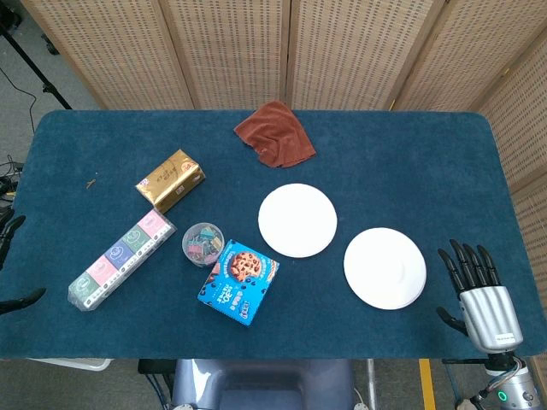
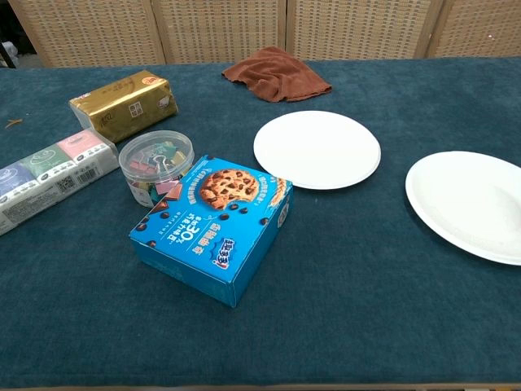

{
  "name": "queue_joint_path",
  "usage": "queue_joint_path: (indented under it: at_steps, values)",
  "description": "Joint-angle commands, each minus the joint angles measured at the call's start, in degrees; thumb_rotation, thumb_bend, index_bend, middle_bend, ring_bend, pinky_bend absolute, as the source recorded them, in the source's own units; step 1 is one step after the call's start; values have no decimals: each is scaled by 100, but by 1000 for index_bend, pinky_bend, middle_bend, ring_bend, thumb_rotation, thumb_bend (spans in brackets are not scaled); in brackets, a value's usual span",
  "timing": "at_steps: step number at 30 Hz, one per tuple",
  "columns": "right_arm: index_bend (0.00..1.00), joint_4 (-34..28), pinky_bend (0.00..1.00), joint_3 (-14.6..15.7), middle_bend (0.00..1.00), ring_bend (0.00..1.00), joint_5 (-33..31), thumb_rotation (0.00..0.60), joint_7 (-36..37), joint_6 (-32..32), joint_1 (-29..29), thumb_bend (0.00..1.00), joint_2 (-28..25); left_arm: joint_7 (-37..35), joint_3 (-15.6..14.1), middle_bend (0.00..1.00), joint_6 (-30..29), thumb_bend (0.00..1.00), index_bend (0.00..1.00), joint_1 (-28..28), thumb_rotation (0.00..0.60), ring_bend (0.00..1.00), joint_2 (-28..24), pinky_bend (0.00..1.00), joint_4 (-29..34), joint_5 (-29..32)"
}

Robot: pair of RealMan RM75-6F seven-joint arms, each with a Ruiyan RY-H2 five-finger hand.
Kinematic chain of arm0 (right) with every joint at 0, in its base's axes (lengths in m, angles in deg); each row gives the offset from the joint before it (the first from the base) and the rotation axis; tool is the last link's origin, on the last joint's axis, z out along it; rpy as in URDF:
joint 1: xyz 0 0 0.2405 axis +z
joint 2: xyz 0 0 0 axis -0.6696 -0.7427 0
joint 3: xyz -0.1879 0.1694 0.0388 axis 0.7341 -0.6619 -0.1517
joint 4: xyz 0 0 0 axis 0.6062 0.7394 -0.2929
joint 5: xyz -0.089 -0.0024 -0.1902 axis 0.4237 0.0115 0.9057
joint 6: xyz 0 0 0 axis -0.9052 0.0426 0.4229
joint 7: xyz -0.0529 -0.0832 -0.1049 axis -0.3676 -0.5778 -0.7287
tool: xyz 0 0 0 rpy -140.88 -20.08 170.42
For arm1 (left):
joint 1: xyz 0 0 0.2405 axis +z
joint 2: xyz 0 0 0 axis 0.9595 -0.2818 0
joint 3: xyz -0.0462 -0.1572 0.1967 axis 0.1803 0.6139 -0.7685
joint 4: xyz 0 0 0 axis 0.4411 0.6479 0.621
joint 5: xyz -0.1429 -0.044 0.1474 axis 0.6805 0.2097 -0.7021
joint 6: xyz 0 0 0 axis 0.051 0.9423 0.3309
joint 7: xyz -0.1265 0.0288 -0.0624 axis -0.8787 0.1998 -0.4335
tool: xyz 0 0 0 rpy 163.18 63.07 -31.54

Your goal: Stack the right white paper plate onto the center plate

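The right white paper plate (image 1: 385, 267) (image 2: 474, 204) lies flat on the blue table near its right front. The center plate (image 1: 297, 219) (image 2: 317, 149) lies flat a little to its left and farther back; the two do not touch. My right hand (image 1: 477, 289) hovers at the table's right front edge, just right of the right plate, fingers spread, holding nothing. Only dark fingertips of my left hand (image 1: 10, 235) show at the far left edge, away from both plates. Neither hand appears in the chest view.
A blue cookie box (image 1: 238, 282) (image 2: 213, 226) sits left of the plates beside a clear tub of clips (image 1: 203, 243) (image 2: 155, 169). A gold packet (image 1: 170, 180) (image 2: 124, 100), a long tissue pack (image 1: 121, 260) (image 2: 49, 175) and a brown cloth (image 1: 275, 133) (image 2: 277, 74) lie farther off.
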Motion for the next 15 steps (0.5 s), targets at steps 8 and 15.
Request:
queue_joint_path:
  at_steps: [8, 15]
  values:
    - [0, 72, 0, 66, 0, 0, 53, 600, -123, 87, 18, 0, 100, -130, 42, 0, 76, 71, 0, 43, 600, 0, -31, 0, 10, -23]
    - [0, 193, 0, 367, 0, 0, 200, 600, -45, 569, 136, 0, 211, -123, 40, 0, 162, 71, 0, 50, 600, 0, -36, 0, 24, -60]
